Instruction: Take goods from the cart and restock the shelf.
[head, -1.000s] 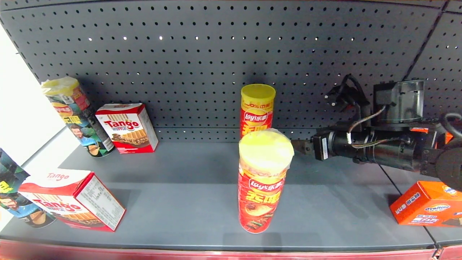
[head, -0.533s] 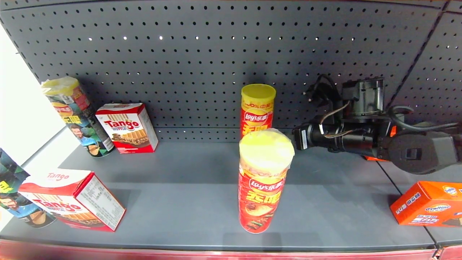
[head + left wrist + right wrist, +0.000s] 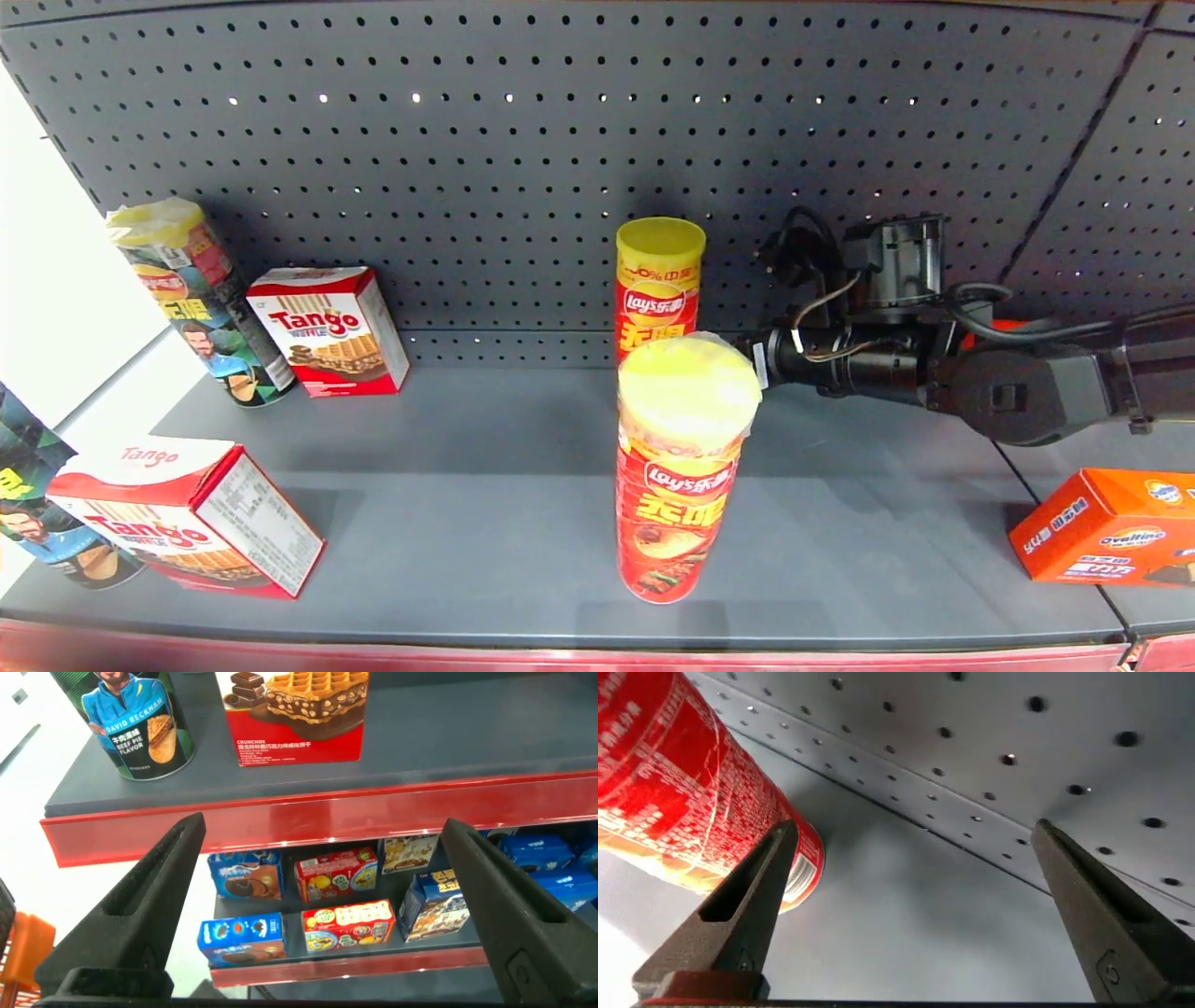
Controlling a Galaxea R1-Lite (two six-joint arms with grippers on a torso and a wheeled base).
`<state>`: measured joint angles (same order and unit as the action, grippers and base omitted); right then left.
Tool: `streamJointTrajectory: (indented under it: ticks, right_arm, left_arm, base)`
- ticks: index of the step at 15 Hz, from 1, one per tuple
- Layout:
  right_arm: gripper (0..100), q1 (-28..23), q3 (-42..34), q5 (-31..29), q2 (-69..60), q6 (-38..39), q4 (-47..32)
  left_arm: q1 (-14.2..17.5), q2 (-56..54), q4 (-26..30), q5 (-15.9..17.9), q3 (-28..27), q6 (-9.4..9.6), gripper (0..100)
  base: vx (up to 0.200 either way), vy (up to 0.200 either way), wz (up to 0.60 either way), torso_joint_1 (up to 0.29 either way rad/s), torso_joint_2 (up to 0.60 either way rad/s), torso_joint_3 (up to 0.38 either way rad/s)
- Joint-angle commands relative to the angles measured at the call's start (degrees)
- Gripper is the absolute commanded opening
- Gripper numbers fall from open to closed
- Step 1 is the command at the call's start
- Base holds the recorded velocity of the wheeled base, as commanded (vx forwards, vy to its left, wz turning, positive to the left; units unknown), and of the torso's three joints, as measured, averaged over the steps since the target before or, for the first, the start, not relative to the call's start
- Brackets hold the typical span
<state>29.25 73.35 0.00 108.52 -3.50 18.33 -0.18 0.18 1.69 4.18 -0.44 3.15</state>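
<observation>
Right tool [image 3: 915, 826]: fingers spread, pinching nothing.
Rear chips can [image 3: 682, 793]: upright on the shelf [image 3: 467, 485], just beside one finger; contact unclear.
Front chips can [image 3: 686, 448]: hides that tool's tips in head view.
Left tool [image 3: 322, 821]: spread, empty, facing the shelf's red edge.

Shelf deck [image 3: 467, 485]: matt grey painted sheet metal, smooth. Back panel [image 3: 523, 140]: same matt finish, perforated. Front lip [image 3: 374, 812]: glossy red, reflective. Front chip can [image 3: 677, 504] and rear chip can [image 3: 658, 289]: glossy printed tube walls, translucent yellow plastic lids. The front lid carries crinkled clear film. Rear can's base rim [image 3: 808, 859] looks red. Rear wafer box [image 3: 327, 327], front wafer box [image 3: 187, 523], orange box [image 3: 1102, 537]: printed cardboard, satin sheen. Left end effector [image 3: 320, 826] and right end effector [image 3: 915, 826]: matt black plastic fingers, finely textured.
</observation>
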Motion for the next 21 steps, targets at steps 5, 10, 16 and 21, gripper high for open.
streamJointTrajectory:
  ticks: [5, 10, 16, 21]
  right_arm:
    - [100, 0.29, -0.58, 0.00, -0.68, -0.02, 0.56]
    - [100, -0.07, -6.91, 0.09, -9.47, -0.02, 0.47]
    - [100, 4.33, -26.15, 0.70, -24.85, -0.28, 0.39]
    - [100, 7.14, -28.44, 0.79, -27.22, -0.28, 0.30]
  left_arm:
    - [0.01, 0.08, -0.02, -0.05, 0.00, 0.02, 100]
    - [0.01, 0.08, -0.02, -0.05, 0.00, 0.02, 100]
    - [0.01, 0.08, -0.02, 0.04, 0.00, 0.02, 100]
    - [0.01, 0.08, -0.02, -0.05, 0.00, 0.02, 100]
  base:
    - [0.000, 0.000, 0.00, 0.000, 0.00, 0.000]
    - [0.000, 0.000, 0.00, 0.000, 0.00, 0.000]
    - [0.000, 0.000, 0.00, 0.000, 0.00, 0.000]
    - [0.000, 0.000, 0.00, 0.000, 0.00, 0.000]
